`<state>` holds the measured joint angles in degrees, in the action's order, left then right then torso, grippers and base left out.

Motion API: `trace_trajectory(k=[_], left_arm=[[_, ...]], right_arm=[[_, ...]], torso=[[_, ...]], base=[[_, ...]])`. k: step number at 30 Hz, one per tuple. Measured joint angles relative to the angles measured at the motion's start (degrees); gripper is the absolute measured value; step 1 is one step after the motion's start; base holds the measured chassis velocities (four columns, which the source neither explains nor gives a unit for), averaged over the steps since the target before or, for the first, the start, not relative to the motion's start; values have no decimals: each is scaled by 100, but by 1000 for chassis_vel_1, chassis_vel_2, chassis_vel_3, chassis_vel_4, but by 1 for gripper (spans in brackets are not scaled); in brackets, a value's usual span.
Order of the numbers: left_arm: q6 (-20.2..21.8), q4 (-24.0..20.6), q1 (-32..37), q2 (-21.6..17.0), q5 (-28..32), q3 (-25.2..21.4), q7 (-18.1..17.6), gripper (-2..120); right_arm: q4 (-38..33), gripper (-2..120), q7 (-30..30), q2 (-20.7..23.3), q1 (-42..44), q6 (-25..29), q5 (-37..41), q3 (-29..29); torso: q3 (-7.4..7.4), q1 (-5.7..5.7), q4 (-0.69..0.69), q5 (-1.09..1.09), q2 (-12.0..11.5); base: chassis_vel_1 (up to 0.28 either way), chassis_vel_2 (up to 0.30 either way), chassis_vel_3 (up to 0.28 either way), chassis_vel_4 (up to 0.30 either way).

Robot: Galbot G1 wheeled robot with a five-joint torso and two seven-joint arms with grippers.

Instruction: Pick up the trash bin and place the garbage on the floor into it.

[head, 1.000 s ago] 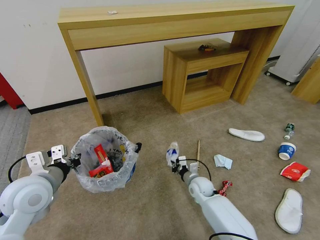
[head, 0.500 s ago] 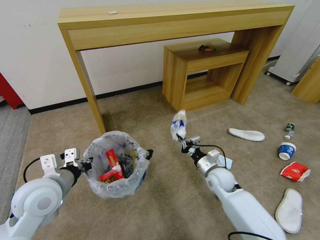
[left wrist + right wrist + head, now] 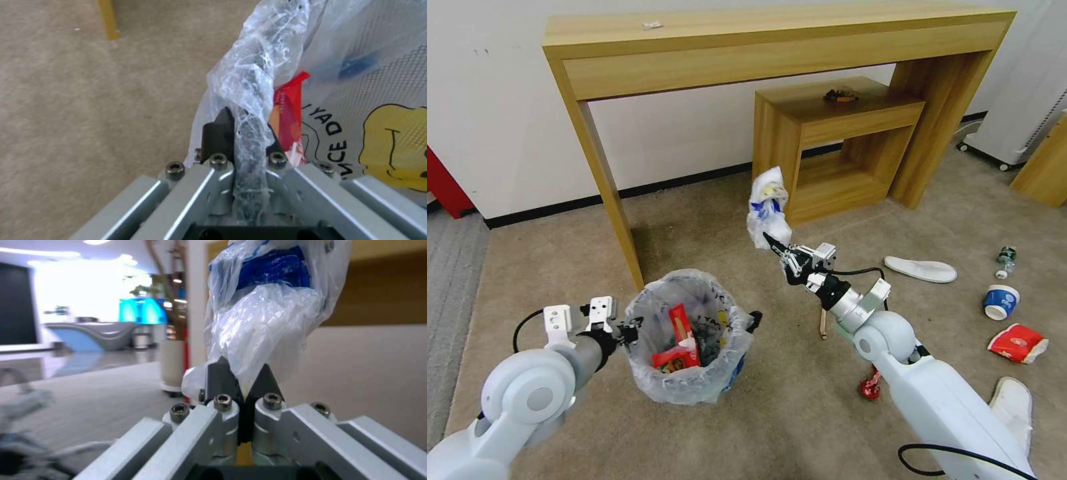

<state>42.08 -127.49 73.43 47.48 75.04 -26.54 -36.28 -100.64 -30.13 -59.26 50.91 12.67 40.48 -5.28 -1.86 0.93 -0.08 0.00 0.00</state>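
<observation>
Several pieces of garbage already lie inside the trash bin (image 3: 690,337), a red wrapper (image 3: 680,333) among them, so the job looks partly done. In the head view the left claw (image 3: 627,328) grips the bin's bag-lined rim on the side away from the right arm, holding the bin below the tall wooden desk (image 3: 760,47). The right claw (image 3: 774,243) is raised above and beside the bin, clenched on a crumpled white and blue plastic bag (image 3: 767,207) not yet dropped in. Left on the floor (image 3: 747,427), well apart from the bin: two white slippers (image 3: 920,269), a blue cup (image 3: 1000,301), a crumpled red packet (image 3: 1017,343), a small bottle (image 3: 1004,260), a stick (image 3: 822,323). The left wrist view shows the claw's jaws pinched on the rim's twisted liner (image 3: 249,100). The right wrist view shows the jaws closed on the bag's tip (image 3: 249,373)
</observation>
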Motion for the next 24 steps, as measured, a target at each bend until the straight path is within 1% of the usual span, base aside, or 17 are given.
trace_trajectory(k=[6, 7, 10, 11, 14, 24], left_arm=[[5, 97, -427, 180, 91, 322, 62, 0], [5, 97, -427, 180, 91, 322, 62, 0], [6, 173, -657, 331, 125, 492, 67, 0], [6, 173, -657, 331, 125, 492, 67, 0], [7, 254, -881, 441, 192, 633, 68, 0], [8, 305, -1059, 431, 304, 647, 97, 0]], right_arm=[[-85, 0, -499, 39, -50, 111, -38, 245], [-85, 0, -499, 39, -50, 111, -38, 245], [22, 0, -756, 6, -122, 177, -113, 380], [22, 0, -756, 6, -122, 177, -113, 380], [94, 0, -1038, -7, -155, 223, -197, 503], [275, 0, -1376, 12, -103, 260, -608, 561]], torso=[[0, 0, 0, 0, 0], [0, 0, 0, 0, 0], [0, 0, 0, 0, 0], [0, 0, 0, 0, 0], [0, 0, 0, 0, 0], [0, 0, 0, 0, 0]], base=[[0, 0, 0, 0], [0, 0, 0, 0], [0, 0, 0, 0], [0, 0, 0, 0], [0, 0, 0, 0], [0, 0, 0, 0]])
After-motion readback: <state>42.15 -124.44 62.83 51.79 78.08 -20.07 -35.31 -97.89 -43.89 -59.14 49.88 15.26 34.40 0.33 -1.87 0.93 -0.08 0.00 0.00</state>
